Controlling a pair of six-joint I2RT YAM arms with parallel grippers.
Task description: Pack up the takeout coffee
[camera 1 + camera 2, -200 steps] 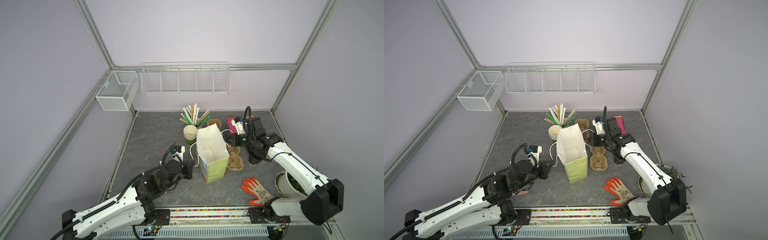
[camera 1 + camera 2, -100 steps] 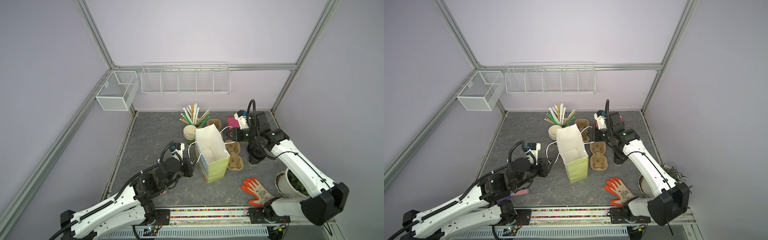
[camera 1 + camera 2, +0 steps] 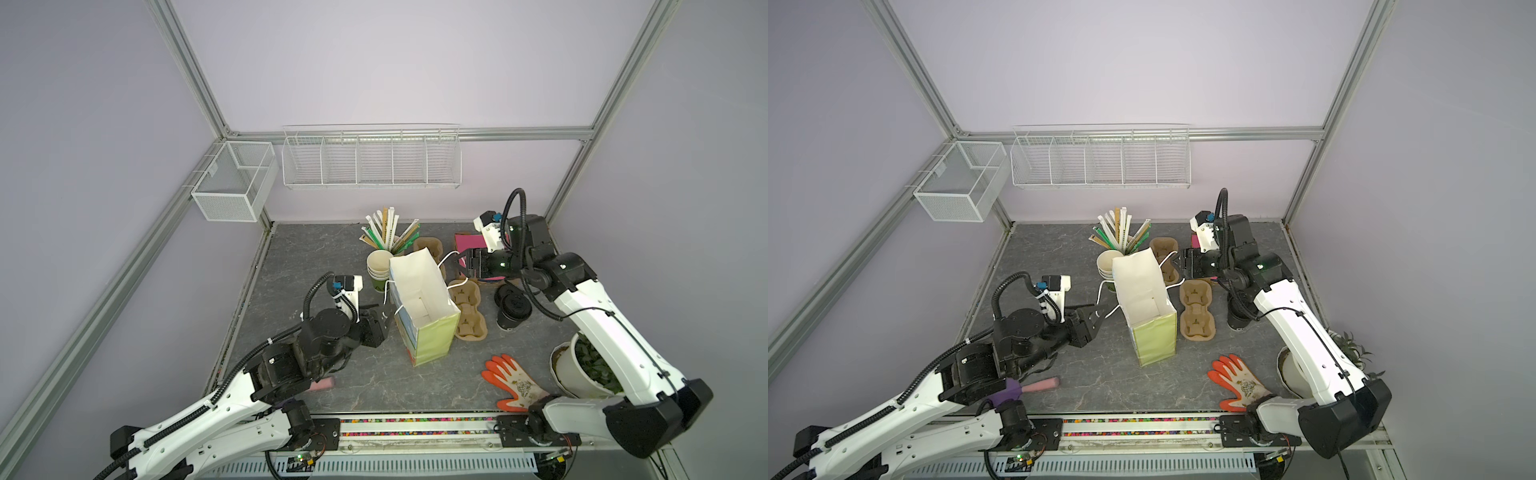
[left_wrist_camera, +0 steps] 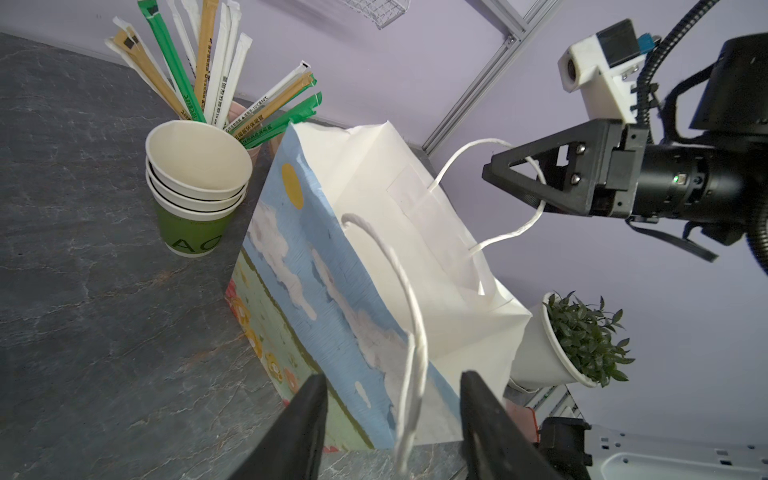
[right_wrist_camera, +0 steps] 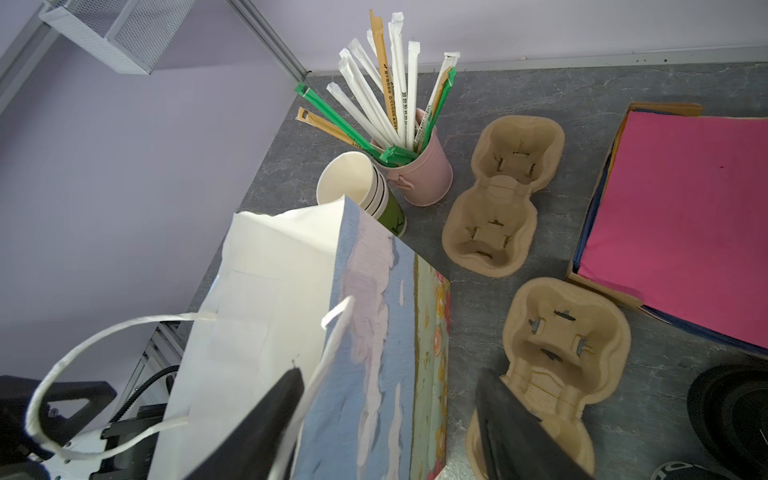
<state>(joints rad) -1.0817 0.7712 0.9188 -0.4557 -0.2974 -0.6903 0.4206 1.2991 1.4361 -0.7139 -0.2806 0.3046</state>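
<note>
Since a second ago, both of your grippers have let go. The left gripper (image 3: 1096, 312) and the right gripper (image 3: 460, 266) were clamped on the bag's cords, and now their fingers stand apart, released. Your right arm has also risen a little.

The tall paper bag, white inside with a blue-sky and green-meadow print (image 3: 419, 303), stands upright and open near the middle of the grey stone-patterned table (image 3: 316, 257). Its near white cord handle (image 4: 413, 324) hangs loose between your left fingers. The far white cord handle (image 4: 461, 158) loops past your right fingers, unpinched; you cannot tell from these views whether it touches them.

Your takeout coffee, the small black disposable cup with a round black lid (image 3: 514, 311), stands on the table at the bag's 3 o'clock, apart from it and beside your right arm. A brown moulded-pulp two-cup carrier (image 3: 468, 311) lies between them.

- **11 o'clock of the bag:** the stack of green paper cups with cream insides (image 3: 378, 270) sits close by.
- **Behind the cups, 12 o'clock:** the pink pot of wrapped straws (image 5: 424, 178).
- **5 o'clock:** an orange work glove (image 3: 513, 384) lies flat.
- **4 o'clock:** a white pot with a green plant (image 3: 582, 370).
</note>
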